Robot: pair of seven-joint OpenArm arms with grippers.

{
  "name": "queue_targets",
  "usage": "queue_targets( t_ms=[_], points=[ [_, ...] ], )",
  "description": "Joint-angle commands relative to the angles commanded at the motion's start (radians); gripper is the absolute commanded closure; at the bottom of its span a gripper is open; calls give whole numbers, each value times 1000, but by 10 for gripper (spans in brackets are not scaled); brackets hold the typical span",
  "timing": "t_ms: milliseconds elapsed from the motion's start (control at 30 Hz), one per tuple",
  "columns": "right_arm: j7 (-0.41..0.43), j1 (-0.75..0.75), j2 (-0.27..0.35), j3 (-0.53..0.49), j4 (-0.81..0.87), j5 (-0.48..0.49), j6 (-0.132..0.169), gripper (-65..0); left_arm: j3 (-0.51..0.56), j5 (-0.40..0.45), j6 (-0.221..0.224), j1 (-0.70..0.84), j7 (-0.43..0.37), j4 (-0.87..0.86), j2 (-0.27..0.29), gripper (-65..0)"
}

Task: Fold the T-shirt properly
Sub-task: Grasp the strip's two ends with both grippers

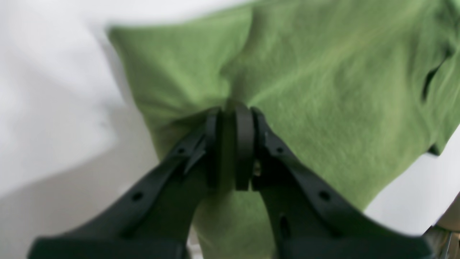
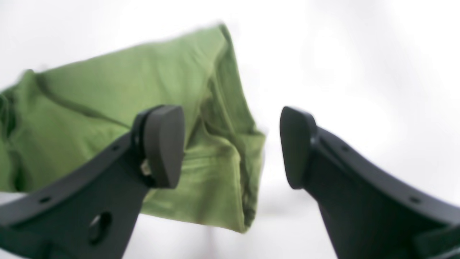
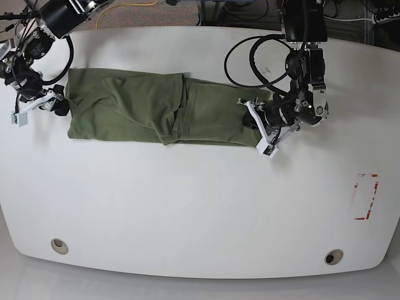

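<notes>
The olive-green T-shirt (image 3: 144,109) lies as a long folded band across the far half of the white table (image 3: 200,206). My left gripper (image 3: 252,116) is at the band's right end. In the left wrist view this gripper (image 1: 235,109) is shut, pinching a bunched ridge of the T-shirt (image 1: 323,90). My right gripper (image 3: 59,103) is at the band's left end, just off the cloth. In the right wrist view it (image 2: 231,144) is open and empty, with a folded corner of the T-shirt (image 2: 107,108) behind its left finger (image 2: 163,144).
A red rectangular mark (image 3: 365,197) is on the table at the right. Two round holes (image 3: 59,245) (image 3: 333,257) sit near the front edge. Black cables (image 3: 247,59) loop over the table behind the left arm.
</notes>
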Motion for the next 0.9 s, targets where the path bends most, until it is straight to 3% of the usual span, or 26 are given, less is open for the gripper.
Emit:
queue_targets(
  t_ms=[167,367,633,900],
  points=[
    [0,0,35,6,-129,80,0,-401,0,0,0,2,0,-2,-31,-44],
    [0,3,26,0,-164,101,0,-401,-2,2,0,0,0,-2,-46,-44],
    [5,3,-57,-84,-163,100,0,-398,-3,0,0,0,2,6,-60,-61],
    [94,-21,-107,-210,-103,97,0,-395,-3,0,0,0,3,0,-60,-61]
  ],
)
